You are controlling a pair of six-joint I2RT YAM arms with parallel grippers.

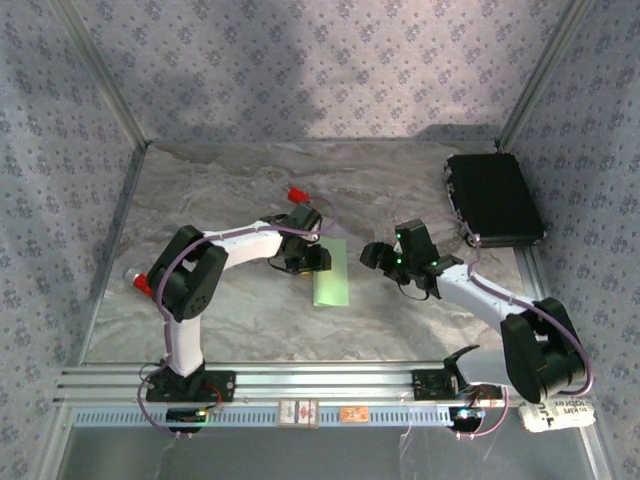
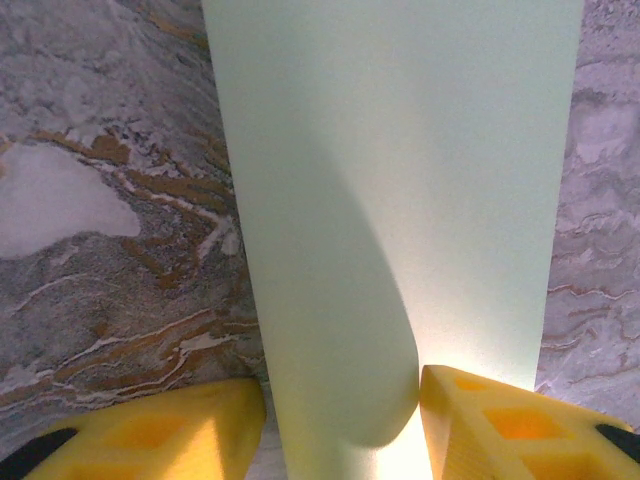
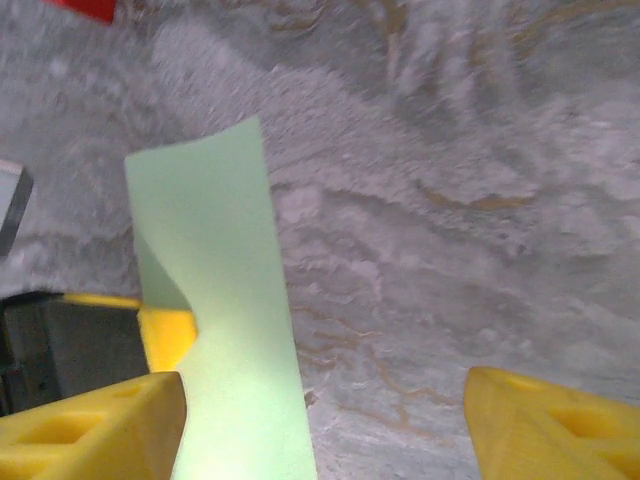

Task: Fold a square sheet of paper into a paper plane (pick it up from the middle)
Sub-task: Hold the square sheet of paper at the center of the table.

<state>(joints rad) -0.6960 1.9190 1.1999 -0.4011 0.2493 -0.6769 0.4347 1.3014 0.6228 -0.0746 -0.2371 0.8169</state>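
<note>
Red block [image 1: 296, 193]: far of the left gripper, apart from the paper; small, shape hard to make out.
Left gripper [image 1: 310, 258]: yellow fingers [image 2: 150, 440] half closed, at the paper, not gripping it; finger bases cut off.
Square sheet of paper [image 1: 332, 275]: pale green, mid-table, just right of the left gripper; near end hidden between the fingers.
Right gripper [image 3: 325, 400]: jaws wide apart, holding nothing; blurred.
Black case [image 1: 493, 198]: far right, closed.
</note>
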